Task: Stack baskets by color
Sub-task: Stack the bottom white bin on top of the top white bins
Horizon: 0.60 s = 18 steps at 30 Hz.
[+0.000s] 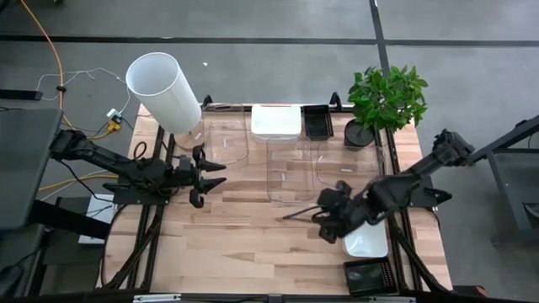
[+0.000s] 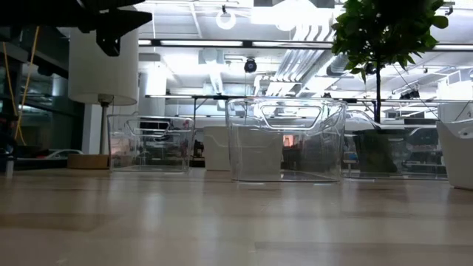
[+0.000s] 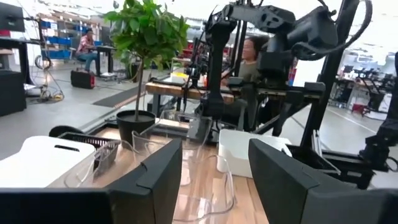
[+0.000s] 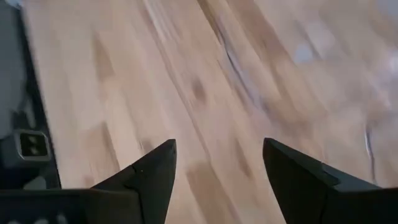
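Pale wooden table (image 1: 236, 236) amid a bright, grey-floored workshop.

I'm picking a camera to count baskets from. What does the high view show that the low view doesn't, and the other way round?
Only the high view shows both open grippers, the left gripper and the right gripper, neither holding anything, plus the black baskets and a white basket under the right arm. Only the low view shows the room's ceiling lights behind the table. Both show the clear baskets, the white cylinder and the plant.
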{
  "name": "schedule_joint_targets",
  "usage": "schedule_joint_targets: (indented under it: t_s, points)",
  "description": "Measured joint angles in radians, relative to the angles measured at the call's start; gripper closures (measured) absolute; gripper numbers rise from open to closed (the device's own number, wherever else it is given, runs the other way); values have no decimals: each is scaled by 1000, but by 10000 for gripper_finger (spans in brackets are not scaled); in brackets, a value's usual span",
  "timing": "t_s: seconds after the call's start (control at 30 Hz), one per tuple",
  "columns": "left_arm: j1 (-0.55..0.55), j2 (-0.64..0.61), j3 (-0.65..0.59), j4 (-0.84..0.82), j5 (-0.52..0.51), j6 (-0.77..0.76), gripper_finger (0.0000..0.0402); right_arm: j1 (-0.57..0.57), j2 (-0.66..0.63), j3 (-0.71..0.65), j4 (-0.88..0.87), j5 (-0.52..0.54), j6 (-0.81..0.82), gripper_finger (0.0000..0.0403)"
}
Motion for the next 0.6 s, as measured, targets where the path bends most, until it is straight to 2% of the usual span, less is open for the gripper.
schedule_joint_targets:
  t_s: [0.07, 0.17, 0.3, 0.43, 0.6]
  points:
    - [0, 3, 0, -1, 3, -2, 229, 35, 9, -8, -113, -11, 165, 176]
    - [0, 3, 0, -5, 14, -7, 229, 88, 24, -68, -192, -69, 419, 176]
    - [0, 3, 0, -6, 48, -9, 229, 145, 39, -171, -171, -176, 653, 176]
    - [0, 3, 0, -7, 52, -9, 229, 174, 46, -273, -74, -207, 813, 176]
    - [0, 3, 0, -8, 52, -6, 229, 178, 48, -374, 90, -187, 855, 176]
